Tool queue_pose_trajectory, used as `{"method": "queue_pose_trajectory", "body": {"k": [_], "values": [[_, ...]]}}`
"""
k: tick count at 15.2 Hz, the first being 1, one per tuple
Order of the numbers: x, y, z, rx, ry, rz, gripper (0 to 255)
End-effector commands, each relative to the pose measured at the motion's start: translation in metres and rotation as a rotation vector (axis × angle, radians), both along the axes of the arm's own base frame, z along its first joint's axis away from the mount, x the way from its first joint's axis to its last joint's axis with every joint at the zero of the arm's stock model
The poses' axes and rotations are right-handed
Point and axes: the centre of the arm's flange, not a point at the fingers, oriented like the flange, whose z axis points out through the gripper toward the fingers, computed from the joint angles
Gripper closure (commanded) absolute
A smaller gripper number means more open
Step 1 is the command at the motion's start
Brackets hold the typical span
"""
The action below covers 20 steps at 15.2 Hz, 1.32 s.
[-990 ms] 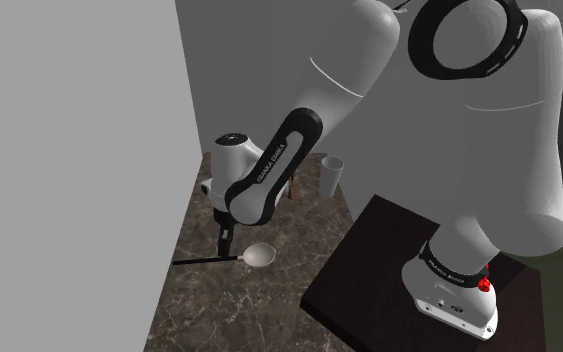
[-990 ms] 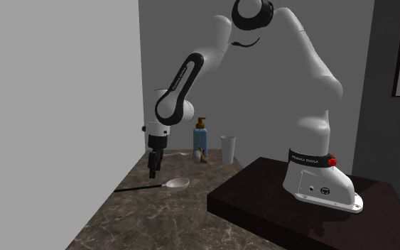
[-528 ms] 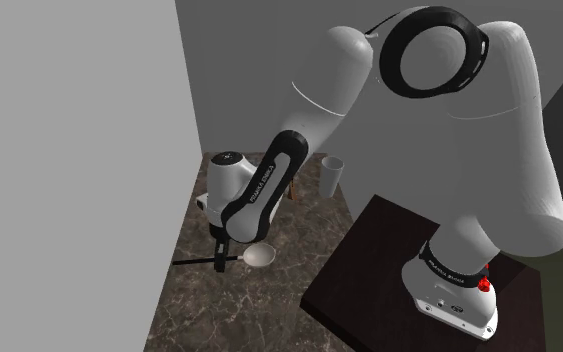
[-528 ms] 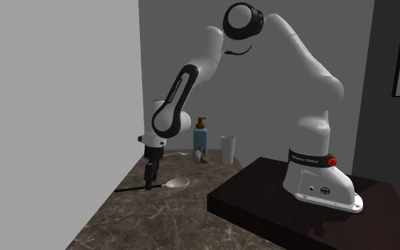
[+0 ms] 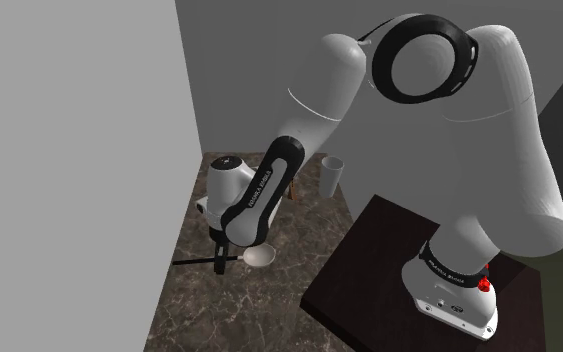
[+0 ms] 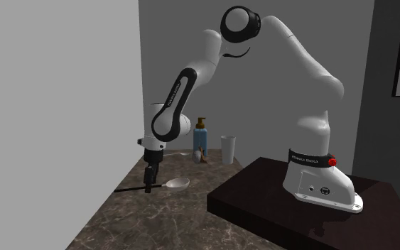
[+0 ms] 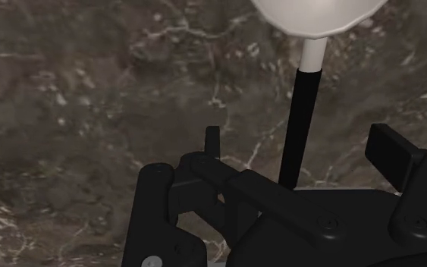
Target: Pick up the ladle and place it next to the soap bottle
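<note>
The ladle (image 5: pixel 260 256) lies flat on the dark marble counter (image 5: pixel 269 310), white bowl toward the stand, thin black handle pointing to the shoulder view's left. My black gripper (image 5: pixel 221 262) points straight down over the handle just behind the bowl. Seen from the wrist, the gripper (image 7: pixel 300 136) is open: the handle (image 7: pixel 302 98) runs between the two fingers (image 7: pixel 212 140) without touching either, and the ladle bowl (image 7: pixel 314 15) sits beyond them. From the second exterior view the gripper (image 6: pixel 148 188) sits low beside the ladle (image 6: pixel 177 184). The blue soap bottle (image 6: pixel 200 135) stands at the counter's back.
A white cup (image 6: pixel 227 149) stands right of the bottle, with a small item (image 6: pixel 198 156) in front of the bottle. A grey wall (image 5: pixel 69 150) runs along the counter's left side. The dark stand (image 5: pixel 369 270) borders the counter on the right.
The arm has lowered the gripper onto the ladle's handle and shifted it slightly toward the wall. The ladle has not moved.
</note>
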Motion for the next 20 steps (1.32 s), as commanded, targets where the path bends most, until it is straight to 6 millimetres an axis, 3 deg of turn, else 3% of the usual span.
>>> {"method": "queue_pose_trajectory", "body": {"k": [1, 2, 11, 20], "values": [[0.0, 0.0, 0.0, 0.0, 0.0, 0.0, 0], [0.0, 0.0, 0.0, 0.0, 0.0, 0.0, 255], [0.0, 0.0, 0.0, 0.0, 0.0, 0.0, 255], [0.0, 0.0, 0.047, 0.0, 0.0, 0.0, 255]]}}
